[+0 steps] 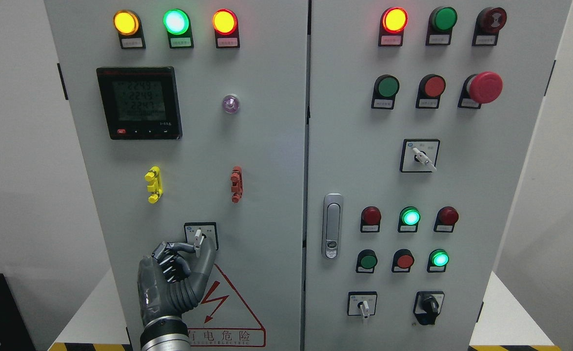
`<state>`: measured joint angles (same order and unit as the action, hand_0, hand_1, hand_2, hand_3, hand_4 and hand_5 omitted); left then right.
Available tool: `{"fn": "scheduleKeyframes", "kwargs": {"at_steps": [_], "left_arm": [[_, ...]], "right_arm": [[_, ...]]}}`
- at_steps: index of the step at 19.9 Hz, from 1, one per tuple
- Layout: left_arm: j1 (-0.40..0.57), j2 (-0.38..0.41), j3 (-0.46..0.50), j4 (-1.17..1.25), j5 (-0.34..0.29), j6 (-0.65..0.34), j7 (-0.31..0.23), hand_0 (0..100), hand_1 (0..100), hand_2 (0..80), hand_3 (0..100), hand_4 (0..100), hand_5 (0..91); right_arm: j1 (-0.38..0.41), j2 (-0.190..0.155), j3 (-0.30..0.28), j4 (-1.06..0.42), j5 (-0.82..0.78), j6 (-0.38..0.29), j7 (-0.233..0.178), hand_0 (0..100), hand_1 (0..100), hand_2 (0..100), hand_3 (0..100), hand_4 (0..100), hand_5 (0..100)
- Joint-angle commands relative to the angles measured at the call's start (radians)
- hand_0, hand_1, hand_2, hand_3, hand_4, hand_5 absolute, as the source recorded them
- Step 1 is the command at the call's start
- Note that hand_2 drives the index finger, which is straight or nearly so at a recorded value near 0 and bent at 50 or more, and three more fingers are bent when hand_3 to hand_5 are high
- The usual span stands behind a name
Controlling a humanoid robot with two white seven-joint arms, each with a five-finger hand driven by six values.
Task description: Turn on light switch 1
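So the whole shot was basically a big grey electrical cabinet [276,146] with two doors, sitting on a white surface [510,312]. The left door [188,146] carried the biggest single item, a black digital meter [139,103] with greenish readouts too blurry to read. Under the hand was a red warning triangle [227,302] with a lightning bolt and Chinese text. The right door [437,146] had a silver latch handle [332,225] at its left edge and a red mushroom stop button [484,87] up top on the right.

Along the top of the left door were three lit lamps: yellow [126,22], green [176,21] and orange-red [225,21]. Lower down sat a small purple lens [230,103], a yellow clip [153,184] and a red clip [236,184].

The task's thing, the light switch [198,240], was a small rotary selector on a white plate low on the left door, just above the warning triangle. Its white lever was pointing roughly straight down.

The left robot hand [176,273] came up from the bottom edge left of the middle, and the fingers [171,253] were curled in narrow, with the thumb and fingertips pinched on the lever. The right arm wasn't visible at all.

The right door also had a few more selector knobs [420,156] and rows of red and green buttons, two of the green ones [410,216] glowing.
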<state>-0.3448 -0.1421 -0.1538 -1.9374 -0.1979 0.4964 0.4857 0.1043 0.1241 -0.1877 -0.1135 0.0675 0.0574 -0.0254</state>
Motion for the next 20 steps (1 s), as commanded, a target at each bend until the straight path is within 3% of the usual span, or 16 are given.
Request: {"fn": "scheduleKeyframes", "kwargs": {"at_steps": [1,20], "left_arm": [[0.000,-0.001,0.000,0.000,0.000,0.001,0.002,21,69,60.7,100,99,87.2],[-0.005,-0.001,0.000,0.003,0.000,0.011,0.002,22,66,60.9,100,100,87.3]], "right_arm": [[0.000,0.000,0.001,0.000,0.000,-0.001,0.004,0,0,0,0,0,0],[0.000,0.000,0.001,0.000,0.000,-0.001,0.004,0,0,0,0,0,0]]}}
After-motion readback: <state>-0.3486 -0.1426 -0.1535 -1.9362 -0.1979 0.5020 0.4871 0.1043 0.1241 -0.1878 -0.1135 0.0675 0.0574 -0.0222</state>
